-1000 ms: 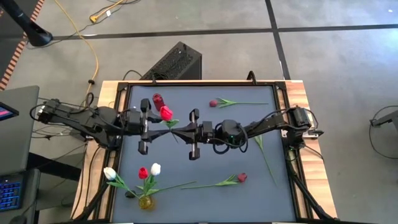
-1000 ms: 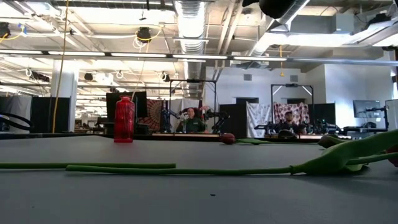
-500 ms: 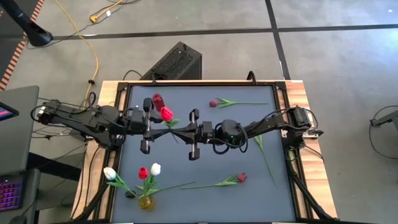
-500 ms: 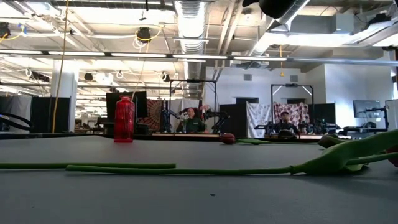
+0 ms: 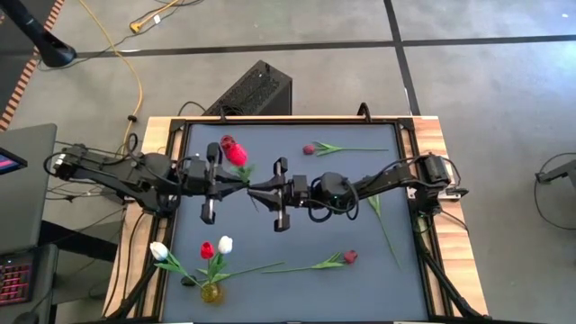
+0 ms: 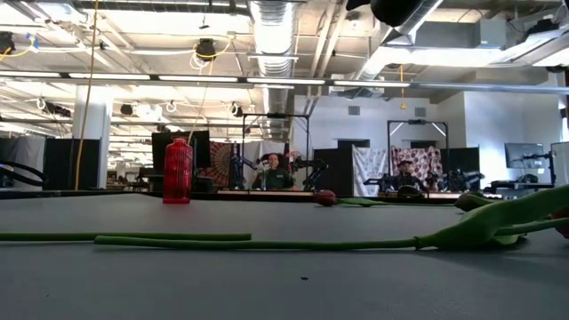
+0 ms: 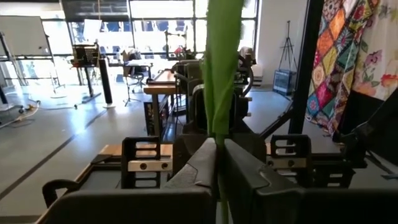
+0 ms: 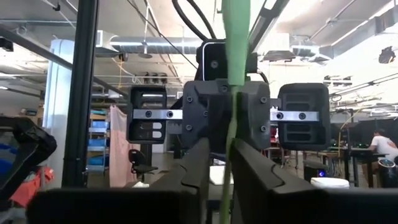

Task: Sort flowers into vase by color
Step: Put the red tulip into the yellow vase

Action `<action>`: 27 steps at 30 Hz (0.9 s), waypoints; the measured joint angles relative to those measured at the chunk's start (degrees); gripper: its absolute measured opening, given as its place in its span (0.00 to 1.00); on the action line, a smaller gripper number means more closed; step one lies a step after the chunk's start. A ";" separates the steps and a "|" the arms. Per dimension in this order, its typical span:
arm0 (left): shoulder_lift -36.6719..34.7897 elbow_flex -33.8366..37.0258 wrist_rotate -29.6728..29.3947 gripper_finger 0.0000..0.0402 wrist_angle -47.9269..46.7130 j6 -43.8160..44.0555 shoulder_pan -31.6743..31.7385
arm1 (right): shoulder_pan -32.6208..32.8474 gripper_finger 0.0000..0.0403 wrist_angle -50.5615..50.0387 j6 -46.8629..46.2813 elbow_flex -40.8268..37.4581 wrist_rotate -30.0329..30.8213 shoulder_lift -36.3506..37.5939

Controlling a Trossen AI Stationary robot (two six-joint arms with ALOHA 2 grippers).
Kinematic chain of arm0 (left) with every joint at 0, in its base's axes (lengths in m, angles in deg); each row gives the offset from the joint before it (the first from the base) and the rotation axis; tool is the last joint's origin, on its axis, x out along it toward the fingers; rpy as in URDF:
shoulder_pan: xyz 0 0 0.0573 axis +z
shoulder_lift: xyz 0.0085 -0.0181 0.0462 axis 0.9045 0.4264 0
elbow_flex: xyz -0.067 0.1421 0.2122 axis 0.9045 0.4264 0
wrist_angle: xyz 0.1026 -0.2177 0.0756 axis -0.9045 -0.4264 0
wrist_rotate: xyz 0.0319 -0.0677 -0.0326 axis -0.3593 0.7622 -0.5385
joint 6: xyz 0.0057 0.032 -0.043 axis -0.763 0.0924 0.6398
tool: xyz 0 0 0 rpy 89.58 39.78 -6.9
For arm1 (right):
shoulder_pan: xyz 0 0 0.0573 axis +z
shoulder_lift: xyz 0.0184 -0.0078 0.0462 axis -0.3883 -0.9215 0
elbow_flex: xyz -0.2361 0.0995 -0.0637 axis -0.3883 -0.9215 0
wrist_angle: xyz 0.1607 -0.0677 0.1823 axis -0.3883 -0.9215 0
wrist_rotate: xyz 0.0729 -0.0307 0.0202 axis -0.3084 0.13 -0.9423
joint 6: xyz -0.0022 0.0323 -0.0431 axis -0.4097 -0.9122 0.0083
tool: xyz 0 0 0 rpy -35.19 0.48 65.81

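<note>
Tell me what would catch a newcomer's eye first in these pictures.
First, the two arms meeting over the middle of the table: the left gripper and right gripper face each other with one red tulip between them, its green stem clamped in the left fingers and passing between the right ones. Next, the small yellow vase at the table's front left, holding red and white tulips.

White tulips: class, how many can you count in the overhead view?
2. Both stand in the yellow vase, lower left of the high view: the left white tulip leans outward, the right white tulip is beside a red tulip. The arms may hide others.
</note>
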 joint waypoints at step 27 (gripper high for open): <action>-14.35 -10.93 4.86 0.00 -20.74 5.99 -7.02 | 18.57 0.43 -76.86 -29.17 6.75 -1.71 10.28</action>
